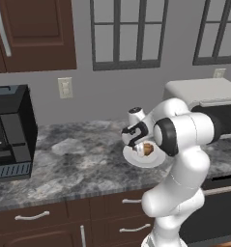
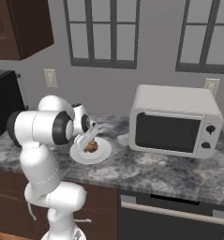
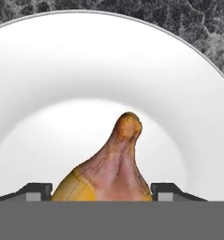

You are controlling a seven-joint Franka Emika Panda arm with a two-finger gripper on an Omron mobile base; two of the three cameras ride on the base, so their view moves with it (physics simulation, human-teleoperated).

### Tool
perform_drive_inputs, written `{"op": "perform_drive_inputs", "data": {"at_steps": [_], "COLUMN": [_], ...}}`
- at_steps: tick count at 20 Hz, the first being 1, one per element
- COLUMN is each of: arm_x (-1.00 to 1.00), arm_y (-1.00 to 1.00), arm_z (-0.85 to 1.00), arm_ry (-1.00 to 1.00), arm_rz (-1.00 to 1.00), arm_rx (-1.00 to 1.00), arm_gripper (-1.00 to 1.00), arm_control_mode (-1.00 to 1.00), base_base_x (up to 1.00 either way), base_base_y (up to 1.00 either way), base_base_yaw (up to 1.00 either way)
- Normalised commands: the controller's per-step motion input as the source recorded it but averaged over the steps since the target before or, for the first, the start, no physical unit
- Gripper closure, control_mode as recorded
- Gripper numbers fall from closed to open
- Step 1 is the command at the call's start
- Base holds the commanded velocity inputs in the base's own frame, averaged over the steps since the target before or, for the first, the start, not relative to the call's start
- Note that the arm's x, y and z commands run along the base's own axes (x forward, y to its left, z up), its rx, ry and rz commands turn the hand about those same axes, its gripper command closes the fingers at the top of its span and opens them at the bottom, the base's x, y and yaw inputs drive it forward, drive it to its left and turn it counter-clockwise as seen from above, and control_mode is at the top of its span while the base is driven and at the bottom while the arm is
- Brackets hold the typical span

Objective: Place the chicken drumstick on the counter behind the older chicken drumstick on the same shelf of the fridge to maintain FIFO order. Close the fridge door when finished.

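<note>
The arm is reaching down over the counter (image 1: 64, 164) w/ its gripper (image 1: 142, 147) sitting right at a white plate (image 1: 136, 161), which is resting on the marbled top approx. midway between the black coffee machine (image 1: 9, 130) on the left and the white microwave (image 2: 174, 123) on the right.

The chicken drumstick (image 3: 111, 166) is lying on the plate. In the hand view its fat end is sitting between the two dark fingertips (image 3: 36, 191), one tip showing on each side of the meat, thin bone end pointing away toward the plate's far rim. The jaws are standing about a drumstick-width apart; can't tell whether the pads are actually pressing the meat or just flanking it, since the contact pts are hidden at the frame's bottom.

In the right base view the drumstick is showing as a small brown lump just under the gripper, near the plate's centre. Plate is lying flat, near the counter's front half.

Behind: grey wall, two dark-framed windows (image 2: 101, 33), a wall outlet (image 1: 65, 88), dark brown upper cabinets (image 1: 32, 34). Below the counter: brown drawers w/ silver handles (image 1: 32, 216).
</note>
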Motion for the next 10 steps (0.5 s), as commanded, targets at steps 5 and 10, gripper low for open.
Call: {"op": "perform_drive_inputs", "data": {"at_steps": [5,10], "arm_x": [-0.1,-0.73], "arm_y": [0.0,-0.03], "arm_z": [0.03,0.66], "arm_ry": [-0.05,-0.27], "arm_rz": [0.0,0.0], "arm_rx": [-0.03,-0.05], "arm_gripper": [1.0,1.0], "arm_control_mode": [-1.0,-1.0], "base_base_x": [0.0,0.0], "base_base_y": [0.0,0.0], "base_base_yaw": [0.0,0.0]}}
